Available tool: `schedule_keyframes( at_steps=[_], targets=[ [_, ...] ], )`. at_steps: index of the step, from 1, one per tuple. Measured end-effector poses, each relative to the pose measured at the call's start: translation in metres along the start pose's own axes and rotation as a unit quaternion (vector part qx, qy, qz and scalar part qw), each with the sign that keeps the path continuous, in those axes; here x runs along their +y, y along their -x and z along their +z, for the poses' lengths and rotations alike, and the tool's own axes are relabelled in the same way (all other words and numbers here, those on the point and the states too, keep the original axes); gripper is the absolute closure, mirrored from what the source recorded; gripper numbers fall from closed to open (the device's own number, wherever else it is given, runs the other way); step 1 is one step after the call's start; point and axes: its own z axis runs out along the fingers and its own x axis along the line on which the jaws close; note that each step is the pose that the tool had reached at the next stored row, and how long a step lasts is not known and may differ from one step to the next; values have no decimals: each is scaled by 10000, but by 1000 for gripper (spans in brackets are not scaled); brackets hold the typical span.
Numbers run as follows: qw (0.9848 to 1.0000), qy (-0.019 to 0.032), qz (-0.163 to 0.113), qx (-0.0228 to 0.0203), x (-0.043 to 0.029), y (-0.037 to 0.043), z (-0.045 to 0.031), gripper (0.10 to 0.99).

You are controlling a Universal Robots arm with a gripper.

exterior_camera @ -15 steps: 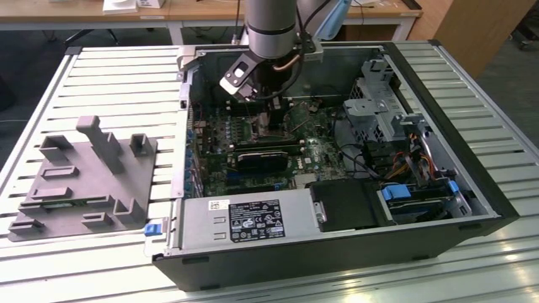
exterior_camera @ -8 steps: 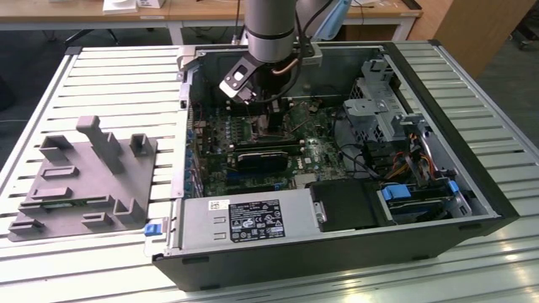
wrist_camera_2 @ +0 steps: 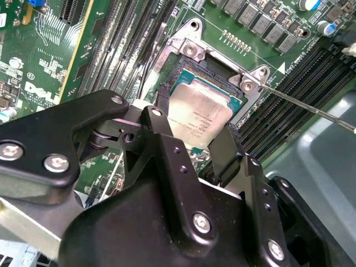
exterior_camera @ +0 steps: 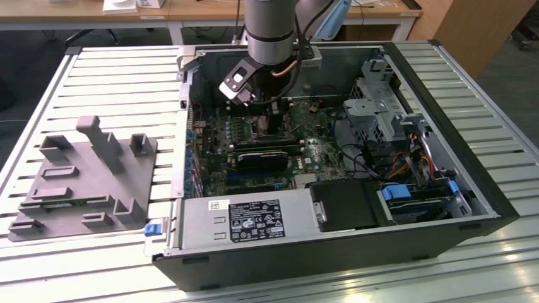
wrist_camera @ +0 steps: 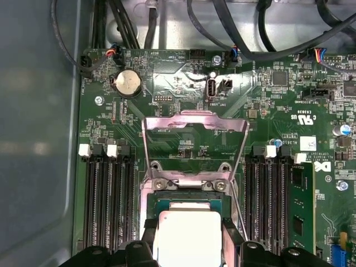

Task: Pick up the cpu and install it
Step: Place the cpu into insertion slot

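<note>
The cpu point(wrist_camera_2: 203, 114), a flat square chip with a pale silver top, lies low in the motherboard socket point(wrist_camera_2: 183, 61); it also shows in the first wrist view point(wrist_camera: 186, 233). My gripper point(wrist_camera_2: 194, 133) reaches down into the open computer case point(exterior_camera: 471, 208), with one black finger against each opposite edge of the chip. Its fingers point(wrist_camera: 149, 242) look shut on the cpu. The socket's metal load plate point(wrist_camera: 194, 139) stands flipped open behind the chip. A thin socket lever point(wrist_camera_2: 311, 108) sticks out to one side.
A grey plastic fixture block point(exterior_camera: 80, 183) sits on the slatted table at the exterior view's left. Inside the case are memory slots point(wrist_camera: 105, 194), a drive cage point(exterior_camera: 379, 101), cables point(exterior_camera: 404, 158) and a power supply point(exterior_camera: 244, 221). The case walls close in around the arm.
</note>
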Motion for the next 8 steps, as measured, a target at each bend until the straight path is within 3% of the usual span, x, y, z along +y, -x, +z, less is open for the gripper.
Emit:
schedule_keyframes(
  at_steps=[8],
  targets=[
    [10000, 1, 15, 1, -3, 0, 36, 549]
  ],
)
